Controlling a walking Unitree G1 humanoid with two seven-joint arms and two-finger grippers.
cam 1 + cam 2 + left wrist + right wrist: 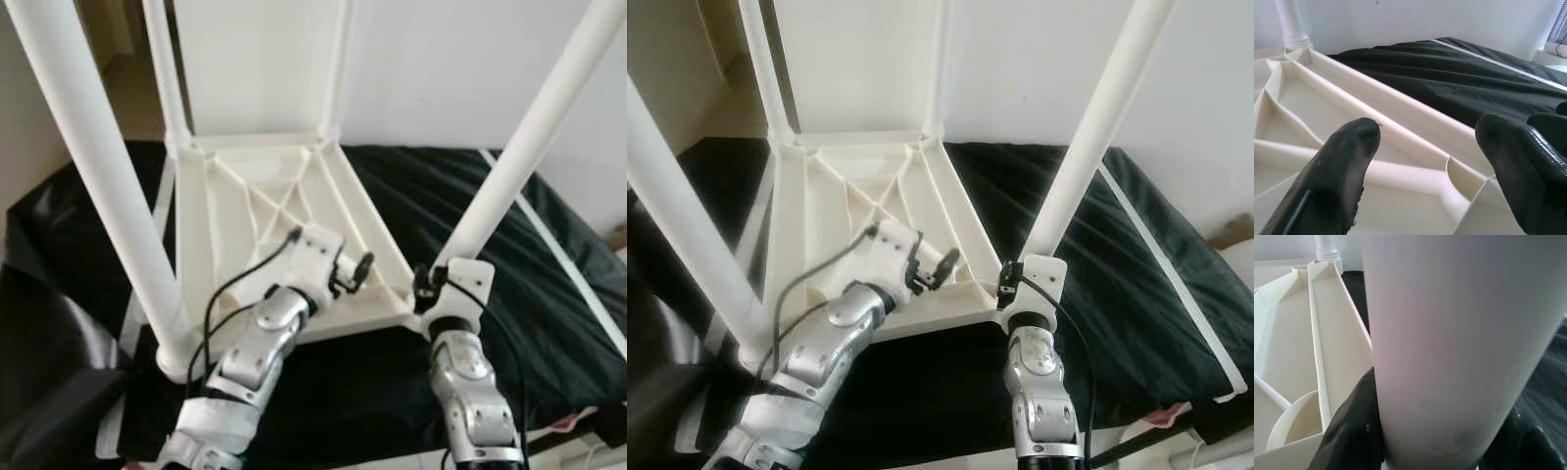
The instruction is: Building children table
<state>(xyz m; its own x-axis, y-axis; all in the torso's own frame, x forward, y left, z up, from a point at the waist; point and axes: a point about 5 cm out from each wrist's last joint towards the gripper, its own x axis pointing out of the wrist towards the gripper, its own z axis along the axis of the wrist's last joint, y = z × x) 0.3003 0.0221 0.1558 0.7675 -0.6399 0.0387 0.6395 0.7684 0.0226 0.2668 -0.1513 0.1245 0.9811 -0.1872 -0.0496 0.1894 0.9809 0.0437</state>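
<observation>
While the tabletop [245, 206] lies upside down on a black sheet [509, 264] | right gripper [1425, 440] clamped on near-right leg [529, 137] at its base | left gripper [1425, 161] fingers apart, over ribbed underside.

A black sheet [549, 264], glossy and creased, covers the surface ahead and falls away in folds at the left [59, 323]. A narrow white strip [1171, 269] runs along the sheet's right side toward the near right corner. A plain white wall [441, 69] rises behind. A doorway opening [122, 69] with a pale floor shows at upper left. Something pink [1168, 416], too small to identify, lies at lower right.
</observation>
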